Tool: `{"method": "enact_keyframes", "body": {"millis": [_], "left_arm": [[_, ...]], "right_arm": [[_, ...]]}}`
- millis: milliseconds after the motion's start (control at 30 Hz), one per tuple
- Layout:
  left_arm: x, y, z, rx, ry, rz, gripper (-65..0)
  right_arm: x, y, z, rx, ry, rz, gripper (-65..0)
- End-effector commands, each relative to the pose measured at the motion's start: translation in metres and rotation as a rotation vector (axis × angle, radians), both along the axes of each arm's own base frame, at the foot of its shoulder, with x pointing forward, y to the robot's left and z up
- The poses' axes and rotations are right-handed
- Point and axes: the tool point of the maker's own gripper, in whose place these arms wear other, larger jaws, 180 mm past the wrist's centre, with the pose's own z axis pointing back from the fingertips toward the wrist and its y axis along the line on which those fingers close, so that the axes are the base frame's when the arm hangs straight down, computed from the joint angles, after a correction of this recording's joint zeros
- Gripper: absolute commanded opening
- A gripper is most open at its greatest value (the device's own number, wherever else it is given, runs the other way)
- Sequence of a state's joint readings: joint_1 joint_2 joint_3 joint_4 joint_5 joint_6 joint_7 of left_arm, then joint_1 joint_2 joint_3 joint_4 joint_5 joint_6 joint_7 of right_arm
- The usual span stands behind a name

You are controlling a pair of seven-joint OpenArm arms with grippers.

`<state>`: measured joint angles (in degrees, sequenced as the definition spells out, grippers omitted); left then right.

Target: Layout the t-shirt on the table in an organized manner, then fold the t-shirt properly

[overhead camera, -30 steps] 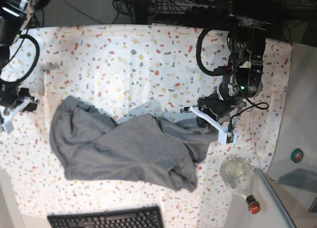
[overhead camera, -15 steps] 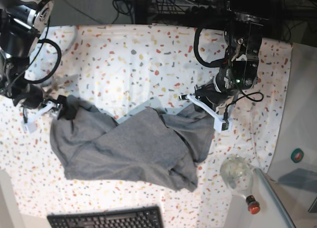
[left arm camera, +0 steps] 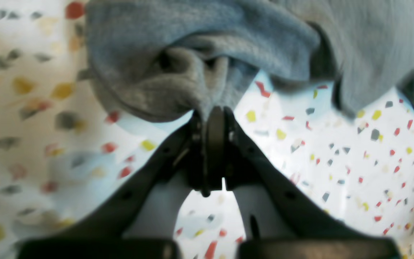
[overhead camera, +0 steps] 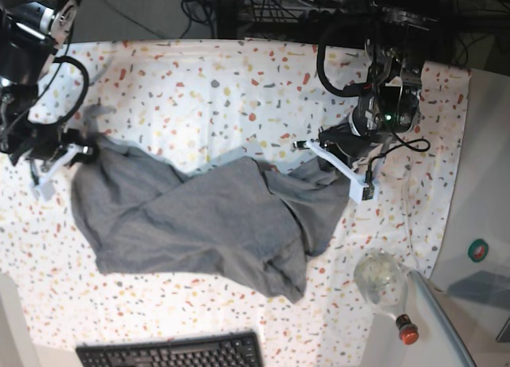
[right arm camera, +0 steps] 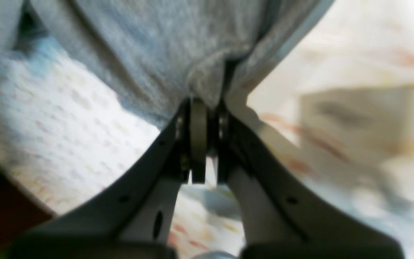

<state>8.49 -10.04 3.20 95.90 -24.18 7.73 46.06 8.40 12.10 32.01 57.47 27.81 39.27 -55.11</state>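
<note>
The t-shirt [overhead camera: 199,224] lies rumpled across the speckled counter [overhead camera: 199,88], pinched at opposite ends — left tool [overhead camera: 344,174] and right tool [overhead camera: 64,158] both clamped on bunched fabric, likely to stretch it flat before folding.

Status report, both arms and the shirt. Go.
Left gripper shut on the t-shirt. Right gripper shut on its opposite edge. Shirt bunched and creased on the table, not flat. Nothing on the shirt; bottle and keyboard off to the side.
</note>
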Motion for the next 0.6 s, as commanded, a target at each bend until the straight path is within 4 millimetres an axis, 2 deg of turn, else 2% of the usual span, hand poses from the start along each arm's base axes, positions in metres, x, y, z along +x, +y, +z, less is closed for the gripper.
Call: {"method": "enact_keyframes", "body": {"millis": [0,67,167,267,367,433,500,567], "left_arm": [[0.003,0.004,0.017,0.005,-0.055,0.000,-65.0],[-0.003,0.011,0.032,0.025,-0.084,-0.001,-65.0],[0.001,0.007,0.055,0.028,-0.131,-0.027,-65.0],[0.034,0.001,0.084,0.018,-0.174,-0.046,-65.0],[0.079,-0.017,0.124,-0.032,-0.266,-0.042,-65.0],[0.108,-0.018,0.129,-0.051,-0.273,-0.023,-65.0],[0.137,-0.025,0.142,-0.082,-0.293,-0.011,-65.0],[0.159,-0.036,0.174,-0.113,-0.361,-0.015,-65.0]], "right_arm": [[0.010,-0.016,0.022,-0.056,-0.063,0.019,-65.0],[0.002,-0.029,0.040,-0.151,-0.093,0.058,-65.0],[0.008,-0.046,0.081,-0.292,-0.162,0.112,-65.0],[0.036,-0.057,0.115,-0.341,-0.214,0.070,-65.0],[0.070,-0.070,0.139,-0.325,-0.250,-0.017,-65.0],[0.097,-0.080,0.160,-0.339,-0.274,-0.017,-65.0],[0.123,-0.094,0.188,-0.368,-0.300,-0.017,-65.0],[0.140,-0.111,0.222,-0.408,-0.345,-0.032,-65.0]]}}
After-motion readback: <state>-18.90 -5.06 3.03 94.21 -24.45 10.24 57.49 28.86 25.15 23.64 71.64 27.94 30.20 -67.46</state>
